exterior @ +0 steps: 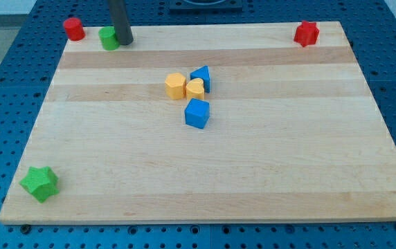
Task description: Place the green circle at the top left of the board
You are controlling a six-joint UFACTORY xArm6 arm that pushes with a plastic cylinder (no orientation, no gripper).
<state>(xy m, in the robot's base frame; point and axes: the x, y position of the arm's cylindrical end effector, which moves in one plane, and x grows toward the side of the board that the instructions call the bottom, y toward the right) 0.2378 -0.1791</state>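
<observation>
The green circle (108, 38) is a short green cylinder at the view's top left, on the wooden board (205, 173) near its top edge. My tip (124, 41) rests right against the green circle's right side. The dark rod rises from there out of the view's top. A red cylinder (73, 29) stands just left of the green circle, at the board's top left corner.
A red star-like block (307, 33) sits at the top right corner. In the middle are a yellow hexagon (175, 86), a yellow heart (195, 88), a blue triangle-like block (201, 77) and a blue cube (197, 113). A green star (39, 183) lies bottom left.
</observation>
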